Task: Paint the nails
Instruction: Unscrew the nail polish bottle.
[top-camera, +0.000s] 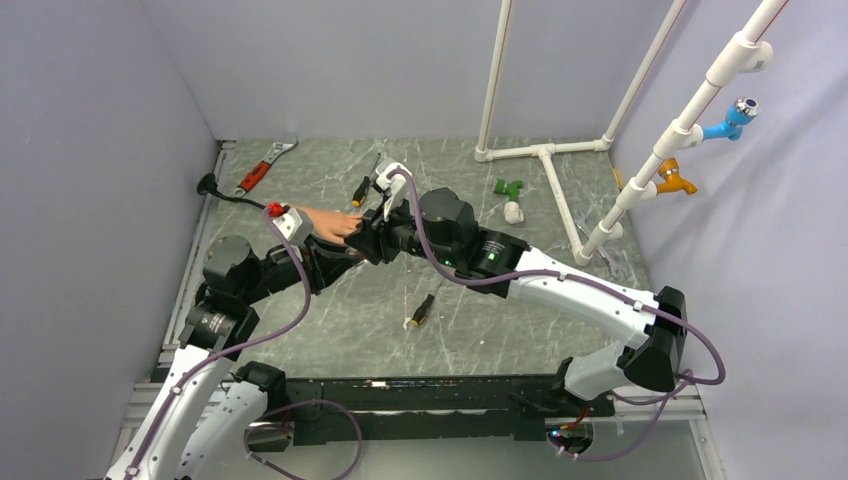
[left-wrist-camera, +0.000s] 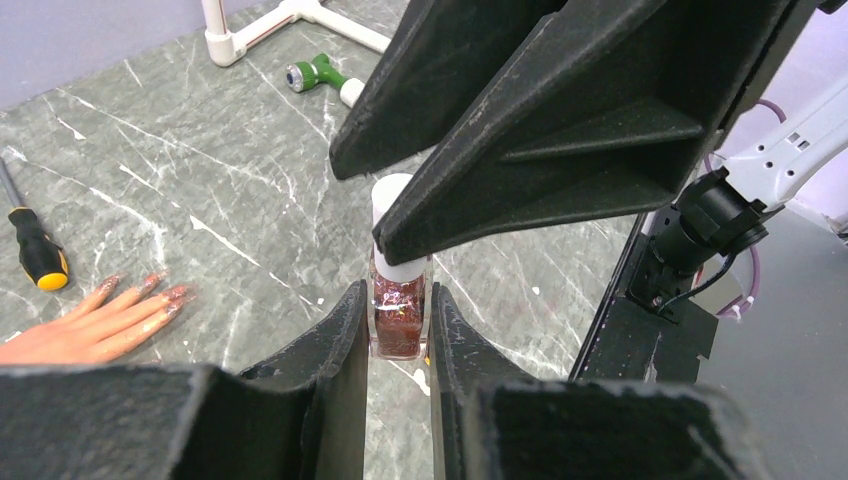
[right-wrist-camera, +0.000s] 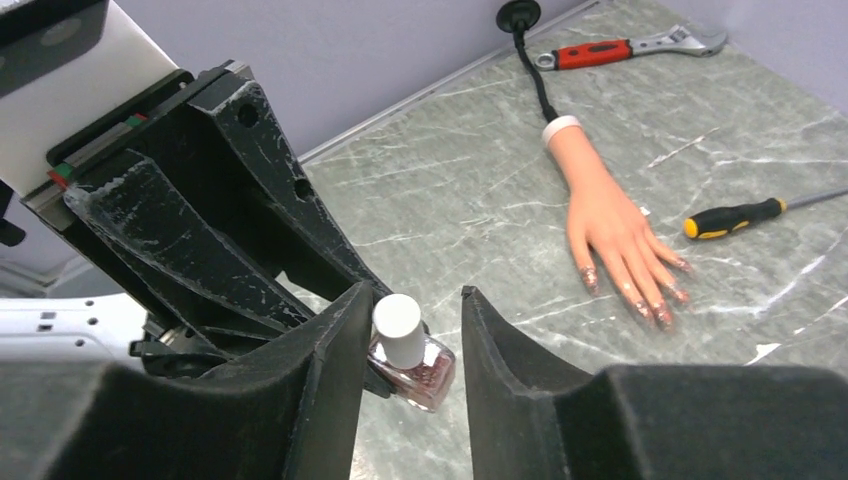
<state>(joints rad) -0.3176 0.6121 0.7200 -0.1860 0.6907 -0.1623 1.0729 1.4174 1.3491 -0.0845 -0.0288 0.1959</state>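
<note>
My left gripper (left-wrist-camera: 398, 297) is clamped on the glass of the bottle (left-wrist-camera: 398, 328), which stands upright between the pads, low in the middle of the left wrist view. My right gripper (right-wrist-camera: 415, 295) straddles the white cap (right-wrist-camera: 398, 328). Its jaws stand apart: the cap lies against the left-hand finger in that frame, with a clear gap to the other.

The nails (right-wrist-camera: 662, 312) are right of centre in the right wrist view, at the tips of the hand (right-wrist-camera: 610, 225). It lies flat on the table (right-wrist-camera: 470, 200), well apart from the bottle. They look glittery and reddish.

A screwdriver (right-wrist-camera: 735, 218) lies just beside the fingertips, towards the right edge. A wrench (right-wrist-camera: 620, 48) sits at the top, near a black cable (right-wrist-camera: 530, 60). From above, a second screwdriver (top-camera: 422, 310) lies alone below centre. A green fitting (top-camera: 510, 187) and a pipe frame (top-camera: 545, 150) stand at upper right.

From above, my two grippers cover most of the bottle, but the hand's fingers are still largely in view. In the left wrist view my right fingers hide most of the cap.
</note>
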